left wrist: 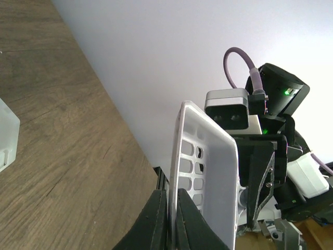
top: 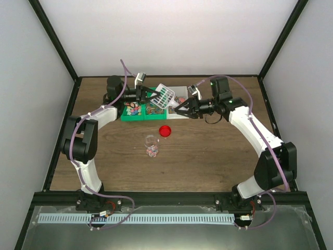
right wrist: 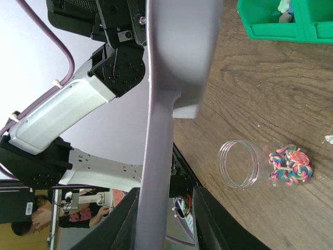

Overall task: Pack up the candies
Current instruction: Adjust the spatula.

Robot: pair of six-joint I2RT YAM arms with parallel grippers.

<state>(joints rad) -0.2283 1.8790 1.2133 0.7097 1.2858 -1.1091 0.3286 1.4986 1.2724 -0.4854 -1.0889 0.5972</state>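
Note:
A white slotted scoop (top: 163, 96) hangs in the air above the green bin (top: 126, 117), which holds mixed-colour candies (top: 136, 108). My left gripper (left wrist: 172, 216) is shut on the scoop's thin side wall (left wrist: 183, 156). The scoop's handle (right wrist: 157, 172) runs between the jaws of my right gripper (right wrist: 165, 224). Those jaws stand open, the left finger against the handle and the right finger (right wrist: 210, 226) apart from it. A clear jar (right wrist: 240, 163) lies on its side on the table, mouth open, with colourful candies (right wrist: 289, 165) at its bottom end.
The round red lid (top: 165, 130) lies flat on the wood between the bin and the jar (top: 151, 145). A white container (top: 179, 94) sits behind the scoop, by the bin. Black frame posts and white walls close the table's back and sides.

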